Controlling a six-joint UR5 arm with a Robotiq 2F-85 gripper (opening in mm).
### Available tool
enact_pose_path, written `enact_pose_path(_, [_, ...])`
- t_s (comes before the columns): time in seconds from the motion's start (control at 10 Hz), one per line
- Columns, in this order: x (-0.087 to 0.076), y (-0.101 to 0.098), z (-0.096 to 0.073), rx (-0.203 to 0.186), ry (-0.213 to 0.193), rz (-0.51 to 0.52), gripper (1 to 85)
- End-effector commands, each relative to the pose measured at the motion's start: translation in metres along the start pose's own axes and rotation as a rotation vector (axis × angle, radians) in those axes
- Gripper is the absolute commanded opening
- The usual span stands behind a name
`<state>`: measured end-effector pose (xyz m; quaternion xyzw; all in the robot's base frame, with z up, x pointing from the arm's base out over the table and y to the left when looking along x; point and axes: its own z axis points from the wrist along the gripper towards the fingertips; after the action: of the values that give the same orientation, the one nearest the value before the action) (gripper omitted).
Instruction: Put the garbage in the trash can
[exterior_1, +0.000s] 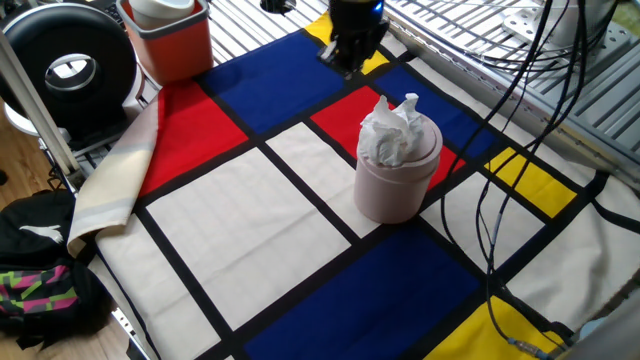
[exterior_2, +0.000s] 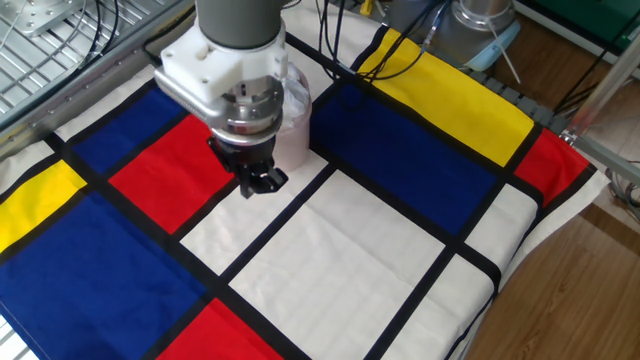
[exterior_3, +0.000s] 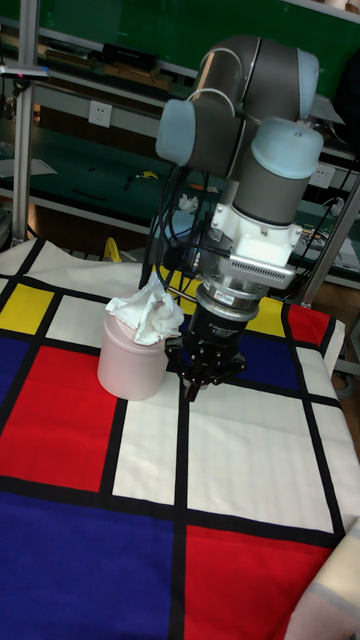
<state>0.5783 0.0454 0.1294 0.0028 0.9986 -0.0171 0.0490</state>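
Observation:
The trash can (exterior_1: 395, 185) is a pale pink cylinder standing upright on the coloured cloth. The garbage (exterior_1: 393, 133), a crumpled white tissue wad, sits in its top and sticks out above the rim. In the tall fixed view the garbage (exterior_3: 146, 311) crowns the trash can (exterior_3: 130, 365), and my gripper (exterior_3: 196, 386) hangs just to its right, apart from it, low over a white square. Its fingers look shut with nothing between them. The arm hides most of the trash can (exterior_2: 297, 125) in the other fixed view, where my gripper (exterior_2: 256, 182) points down.
A red-orange square bin (exterior_1: 170, 42) with a white insert stands at the cloth's far corner beside a black round device (exterior_1: 68, 66). Cables (exterior_1: 520, 110) drape over the right side. A backpack (exterior_1: 40, 275) lies on the floor beside the table.

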Motion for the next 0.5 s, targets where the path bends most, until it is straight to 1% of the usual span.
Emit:
enact_pose_path(0.0, [-0.008, 0.0, 0.007, -0.029, 0.005, 0.022, 1.0])
enact_pose_path(0.1, [-0.01, 0.0, 0.009, -0.031, 0.002, 0.02, 1.0])
enact_pose_path(0.4, [-0.015, -0.011, 0.009, -0.028, 0.014, 0.009, 1.0])
